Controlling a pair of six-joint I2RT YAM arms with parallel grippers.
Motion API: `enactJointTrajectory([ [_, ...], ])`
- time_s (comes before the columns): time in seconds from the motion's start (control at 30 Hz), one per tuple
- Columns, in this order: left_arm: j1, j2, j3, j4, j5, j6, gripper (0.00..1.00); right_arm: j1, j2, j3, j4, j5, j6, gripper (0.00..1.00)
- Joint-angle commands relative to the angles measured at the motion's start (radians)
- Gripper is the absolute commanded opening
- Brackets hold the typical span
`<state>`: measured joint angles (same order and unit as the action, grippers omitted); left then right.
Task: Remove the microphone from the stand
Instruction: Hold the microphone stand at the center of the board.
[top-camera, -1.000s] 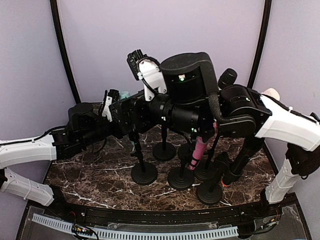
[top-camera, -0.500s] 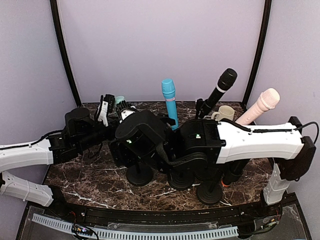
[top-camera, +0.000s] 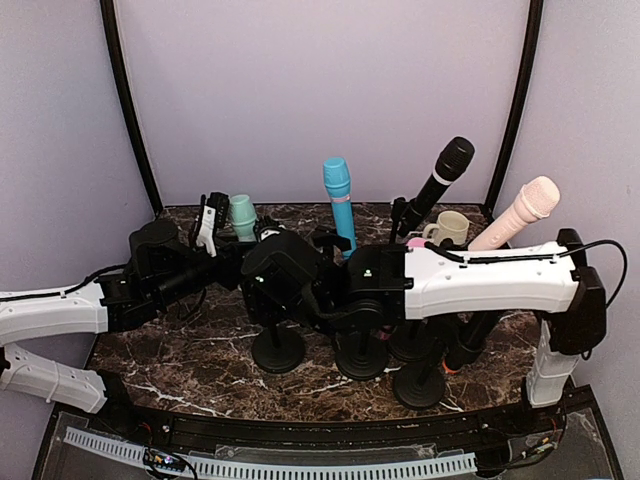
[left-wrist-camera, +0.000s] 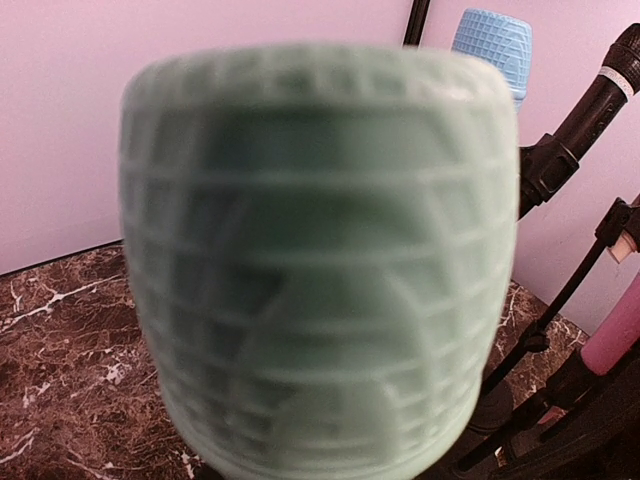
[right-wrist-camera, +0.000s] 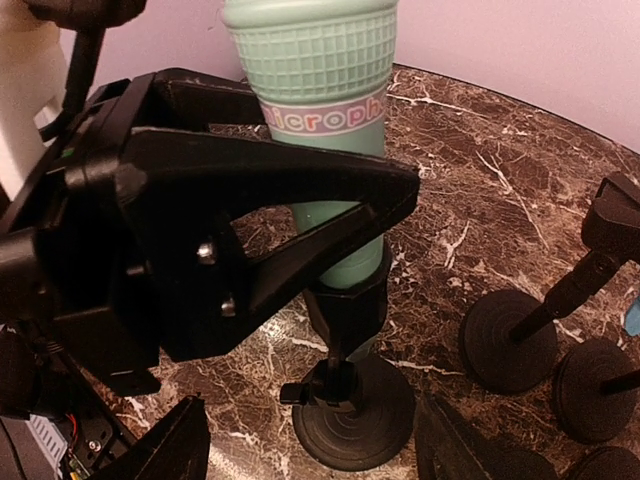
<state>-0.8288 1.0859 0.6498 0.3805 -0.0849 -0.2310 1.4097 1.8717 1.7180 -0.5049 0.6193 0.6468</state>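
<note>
The mint green microphone (right-wrist-camera: 312, 60) stands upright in the clip of its black stand (right-wrist-camera: 352, 300), whose round base (top-camera: 278, 350) rests on the marble table. My left gripper (right-wrist-camera: 345, 215) is shut on the microphone's handle just above the clip. One black finger (right-wrist-camera: 300, 190) crosses in front of the handle. In the left wrist view the microphone head (left-wrist-camera: 320, 260) fills the frame and hides the fingers. My right gripper (right-wrist-camera: 315, 445) is open and near the stand's clip, well above the base, touching nothing.
Several other microphones stand on their own stands to the right: blue (top-camera: 338, 190), black (top-camera: 445, 170), cream (top-camera: 525, 205) and pink (left-wrist-camera: 620, 340). A cup (top-camera: 452, 226) sits at the back. Round stand bases (right-wrist-camera: 505, 340) crowd the table right of the mint stand.
My right arm has swung down from high over the stands to clip height in front of the mint microphone's stand, and its jaws have narrowed. The left arm has stayed put.
</note>
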Motion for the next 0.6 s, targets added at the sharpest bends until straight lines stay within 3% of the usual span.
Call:
enactJointTrajectory([
  [0.0,-0.01,0.008,-0.027,-0.028,0.038,0.001,0.0,-0.013,0.053,0.021,0.016,-0.007,0.022,0.7],
  [0.23,-0.011,0.011,-0.026,-0.029,0.044,-0.002,0.0,-0.027,0.096,0.034,-0.001,0.027,0.026,0.66],
  [0.57,-0.011,0.008,-0.02,-0.031,0.045,-0.002,0.0,-0.039,0.133,0.051,0.017,0.034,-0.003,0.51],
])
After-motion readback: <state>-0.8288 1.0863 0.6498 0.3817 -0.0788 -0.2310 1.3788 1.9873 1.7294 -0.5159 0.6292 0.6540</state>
